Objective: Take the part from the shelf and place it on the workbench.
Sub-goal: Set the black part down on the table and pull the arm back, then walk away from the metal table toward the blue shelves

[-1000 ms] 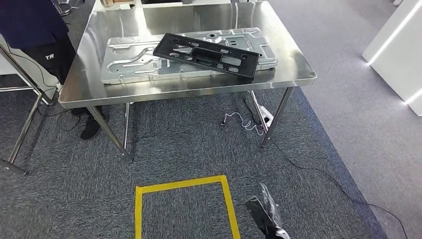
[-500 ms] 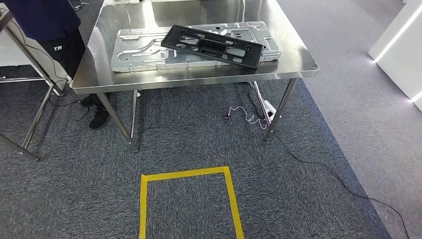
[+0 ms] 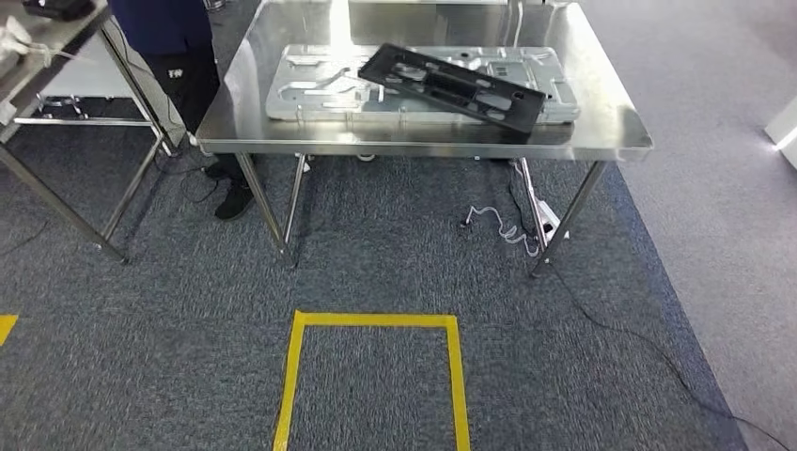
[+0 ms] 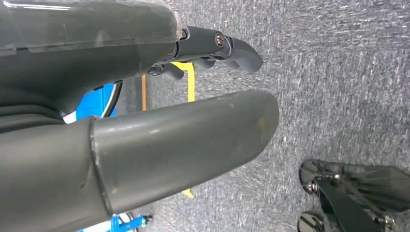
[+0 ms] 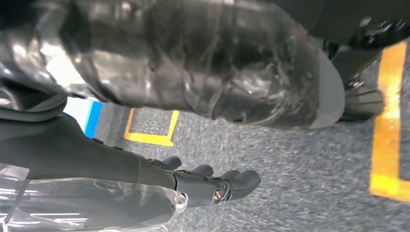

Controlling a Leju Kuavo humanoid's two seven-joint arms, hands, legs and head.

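A long black plastic part [image 3: 451,86] lies slanted across a silver stamped metal panel [image 3: 310,94] on the steel workbench [image 3: 414,143] ahead of me. My left hand [image 4: 121,63] hangs over the grey carpet with its dark fingers [image 4: 227,46] stretched out and apart from the thick thumb, holding nothing. My right hand [image 5: 159,179] also hangs low over the carpet. Its fingers [image 5: 217,186] are extended and nothing is in them.
A person in dark clothes [image 3: 179,38] stands at the workbench's far left corner. A second steel table [image 3: 56,28] stands at the left. A yellow tape rectangle [image 3: 376,321] marks the carpet in front of me. Cables [image 3: 503,225] lie under the bench.
The camera has moved, so the workbench now sits further right and higher in the picture. The dark arm part at the lower right one second ago has left the head view.
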